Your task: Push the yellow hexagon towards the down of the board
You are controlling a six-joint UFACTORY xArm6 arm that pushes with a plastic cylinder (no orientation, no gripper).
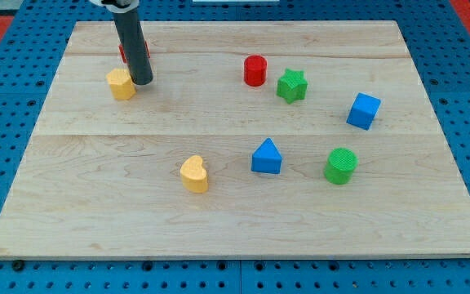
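Observation:
The yellow hexagon [121, 83] sits near the top left of the wooden board [235, 220]. My tip [142, 80] stands just to the hexagon's right, touching or nearly touching its side. A red block [123, 51] shows partly behind the rod, its shape hidden. A yellow heart [194, 174] lies lower, left of the board's middle.
A red cylinder [254, 70] and a green star [291, 85] stand at the top middle. A blue cube [363, 111] is at the right. A blue triangle [266, 157] and a green cylinder [340, 166] lie lower, right of the middle.

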